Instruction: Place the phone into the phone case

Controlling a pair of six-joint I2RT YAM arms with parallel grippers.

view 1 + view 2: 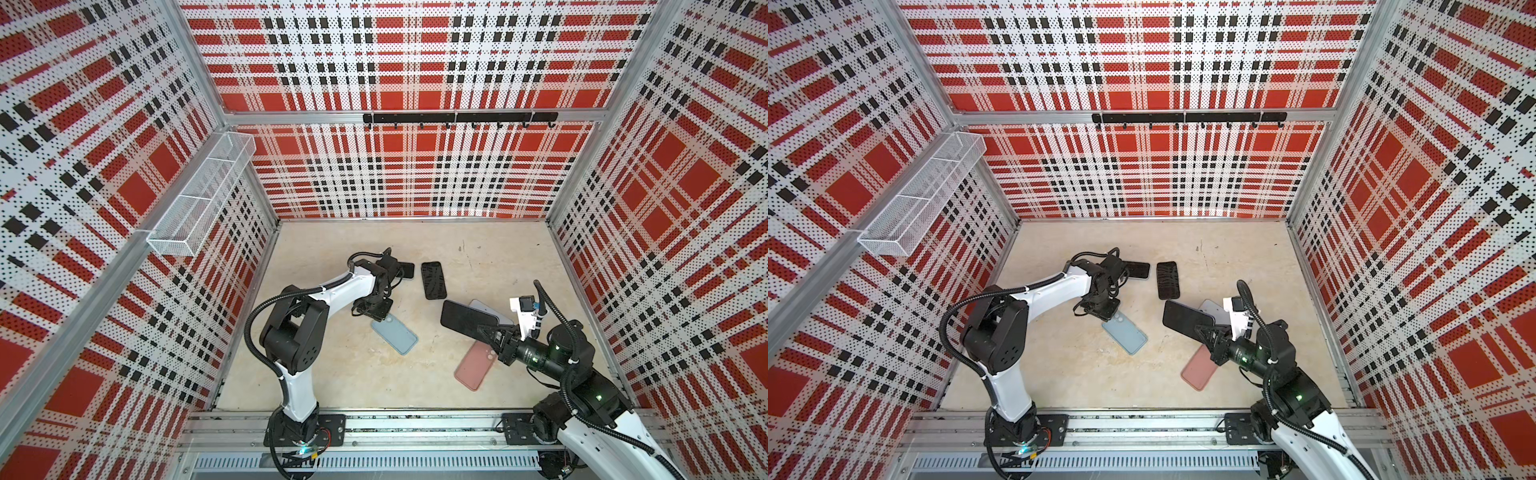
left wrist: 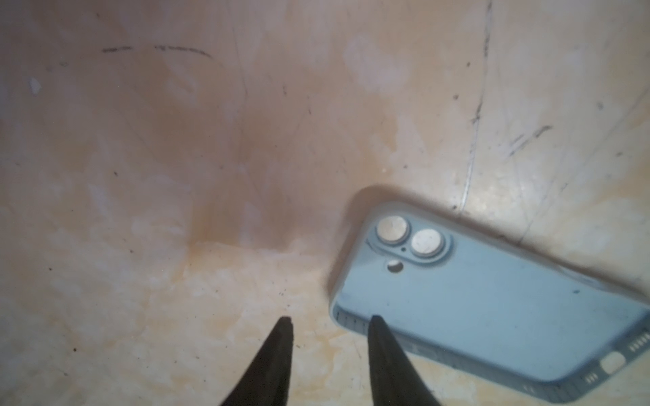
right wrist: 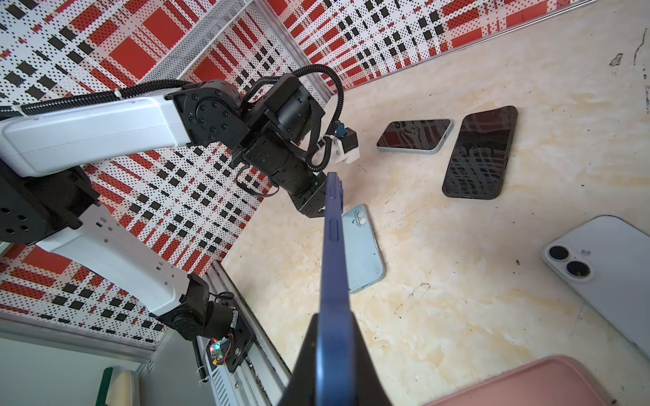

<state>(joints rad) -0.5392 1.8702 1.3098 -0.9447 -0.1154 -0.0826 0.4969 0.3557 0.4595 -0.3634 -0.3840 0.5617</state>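
Observation:
My right gripper is shut on a dark blue phone, held above the table with its black screen up in both top views and seen edge-on in the right wrist view. A light blue phone case lies flat, open side up, left of centre. My left gripper points down at the table beside the case's camera-end corner, open with nothing between its fingers. A pink phone case lies under the right arm.
A black textured case or phone lies further back, next to a dark-screened phone half hidden by the left wrist. A pale phone lies face down beneath the held one. A wire basket hangs on the left wall.

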